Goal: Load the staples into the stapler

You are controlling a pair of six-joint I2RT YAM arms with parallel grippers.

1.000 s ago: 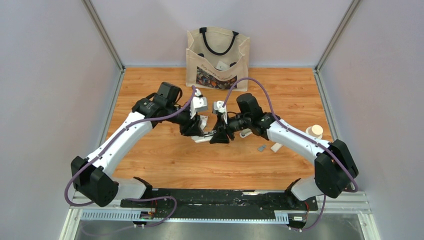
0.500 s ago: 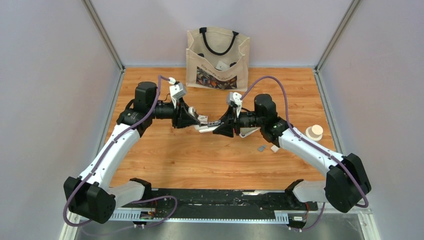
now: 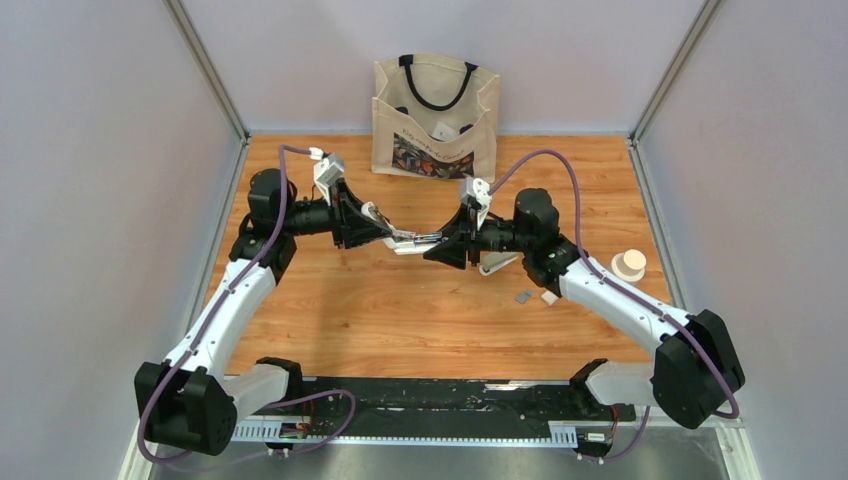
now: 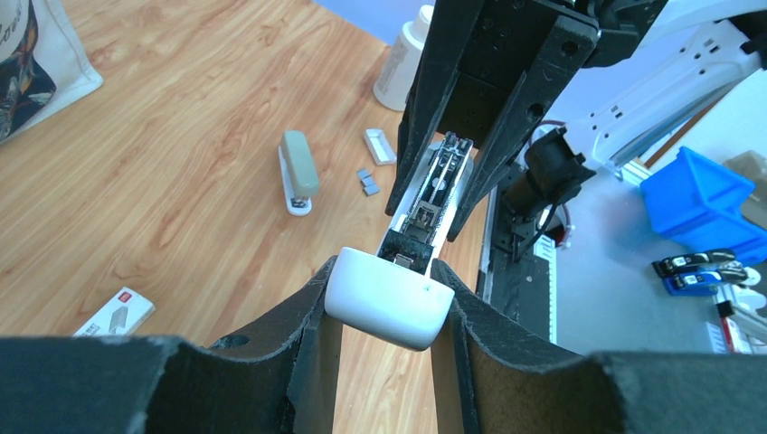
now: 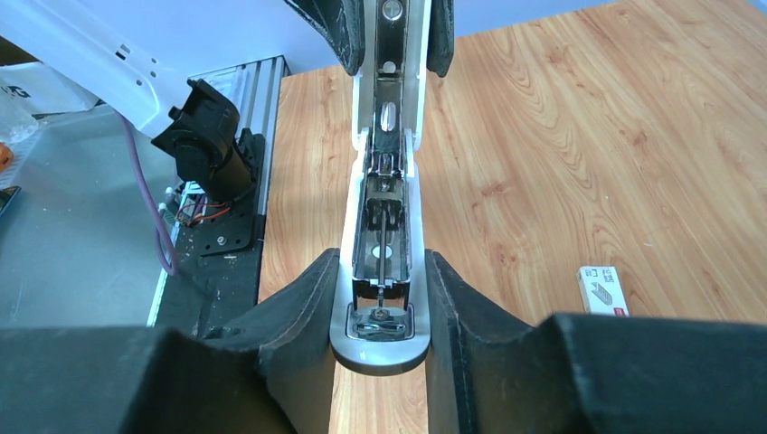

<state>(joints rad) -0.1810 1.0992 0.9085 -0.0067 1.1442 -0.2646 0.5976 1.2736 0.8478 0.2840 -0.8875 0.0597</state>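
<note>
Left wrist view: left gripper (image 4: 387, 276) pinches one end of the opened white stapler (image 4: 391, 307), right gripper (image 5: 380, 267) clamps the other; staples (image 4: 368, 182) lie ahead-left of the left gripper.

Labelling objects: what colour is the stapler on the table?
Stapler: olive top, white base; left wrist view.
</note>
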